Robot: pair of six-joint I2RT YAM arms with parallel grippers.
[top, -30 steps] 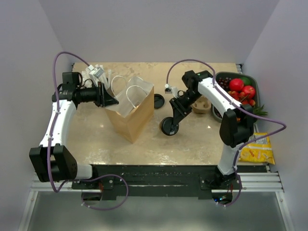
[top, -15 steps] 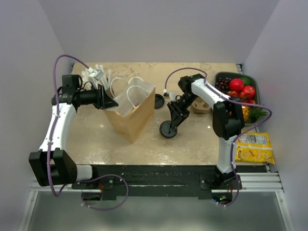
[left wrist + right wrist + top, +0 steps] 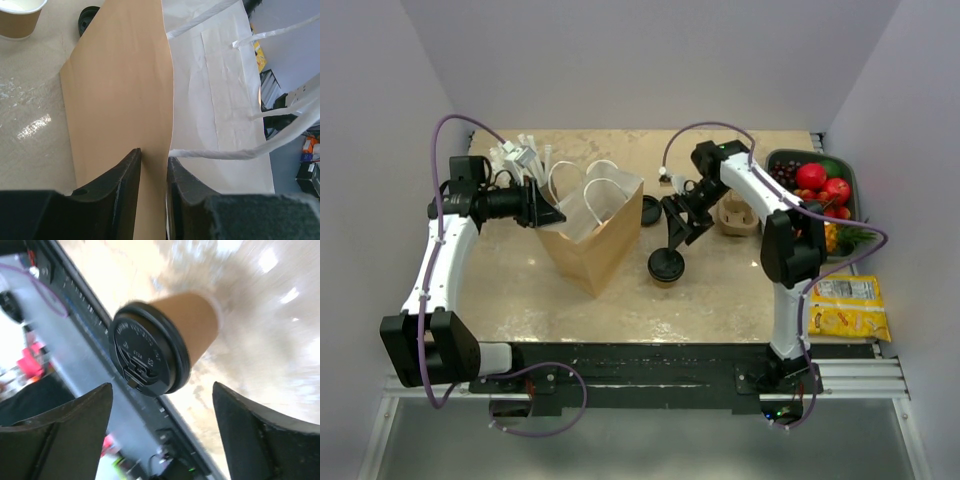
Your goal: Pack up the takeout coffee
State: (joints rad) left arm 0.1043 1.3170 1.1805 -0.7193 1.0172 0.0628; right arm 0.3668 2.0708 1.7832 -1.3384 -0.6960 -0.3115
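While you look from above, the takeout coffee [image 3: 666, 265] stands on the surface [image 3: 720, 300], it seems upright, just right of the paper bag [image 3: 595, 250] and not touching it. The right gripper [image 3: 674, 228] hangs just on the far side of the cup. The left gripper [image 3: 546, 210] is at the left rim of the bag.

From the left wrist, the jaws are closed on the brown wall of the bag, one finger [image 3: 120, 190] outside and one inside, so the mouth is held open. Hold this pinch firm and do not pull, or the bag may tip.

From the right wrist, the picture is blurred, but the jaws stand wide open. The cup lies ahead of their tips, not yet between them, so nothing is gripped. For the step in hand, centre the cup body between the jaws, below the black lid [image 3: 145, 355]. Close gently so the paper does not crush, then lift the cup upright and lower it straight into the bag.
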